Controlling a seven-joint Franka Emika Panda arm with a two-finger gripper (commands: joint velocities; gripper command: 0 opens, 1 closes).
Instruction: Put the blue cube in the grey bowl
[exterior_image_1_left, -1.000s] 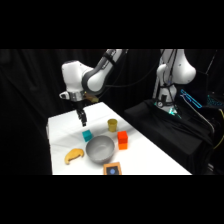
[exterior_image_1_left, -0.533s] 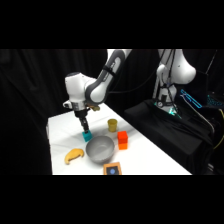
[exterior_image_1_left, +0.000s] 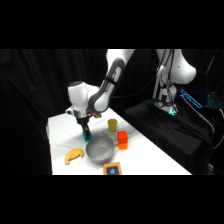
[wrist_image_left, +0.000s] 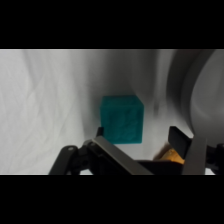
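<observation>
The blue cube (exterior_image_1_left: 87, 135) rests on the white table (exterior_image_1_left: 60, 131), just left of the grey bowl (exterior_image_1_left: 100, 149). My gripper (exterior_image_1_left: 84, 129) has come down onto it from above. In the wrist view the cube (wrist_image_left: 122, 120) fills the middle, between the gripper's (wrist_image_left: 141, 142) two dark fingers and closer to the left one. The gripper is open and the cube still sits on the table. The bowl's rim (wrist_image_left: 186, 95) curves along the right side of the wrist view.
A small yellow cup (exterior_image_1_left: 112, 124) and an orange cube (exterior_image_1_left: 122, 140) stand behind and right of the bowl. A yellow banana-shaped piece (exterior_image_1_left: 75, 155) lies at the front left. A dark tile with a blue dot (exterior_image_1_left: 113, 170) lies at the front edge.
The arm has swung down and forward, lowering the gripper from above the table's back to the blue cube. No object has moved.
</observation>
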